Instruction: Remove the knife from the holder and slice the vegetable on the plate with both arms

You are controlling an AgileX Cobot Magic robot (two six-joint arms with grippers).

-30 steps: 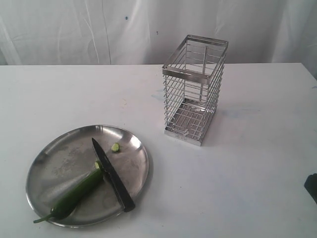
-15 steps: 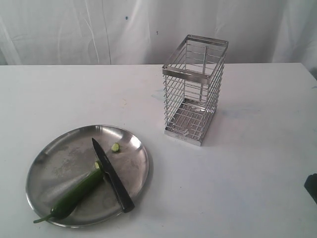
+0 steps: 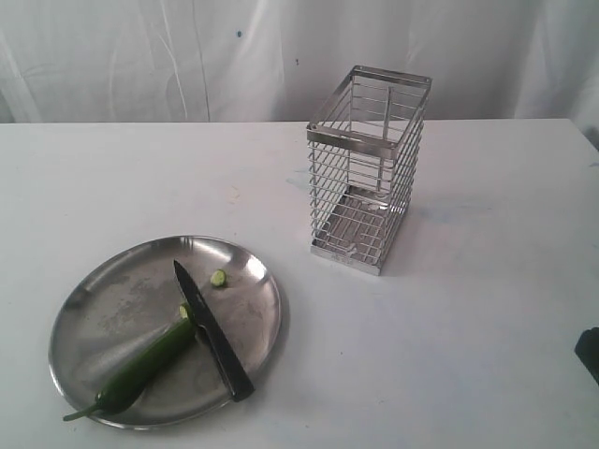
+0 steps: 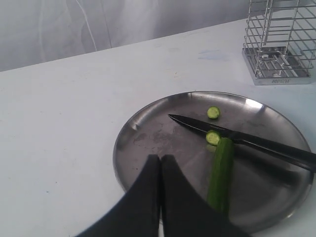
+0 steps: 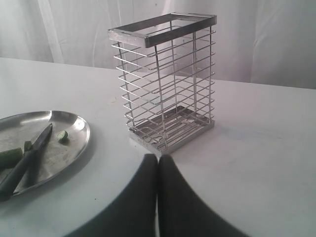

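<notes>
The steel plate (image 3: 103, 290) lies at the front left of the table. On it rests the green vegetable (image 3: 145, 367) with its cut end up against the black knife (image 3: 213, 331), which lies loose across the plate. Two cut slices (image 3: 218, 278) sit by the blade. The wire holder (image 3: 367, 168) stands empty behind the plate to the right. My left gripper (image 4: 160, 159) is shut and empty, held up short of the plate. My right gripper (image 5: 158, 159) is shut and empty in front of the holder (image 5: 165, 81).
A white curtain hangs behind the white table (image 3: 468, 327). A dark part of the right arm (image 3: 590, 354) shows at the right edge of the exterior view.
</notes>
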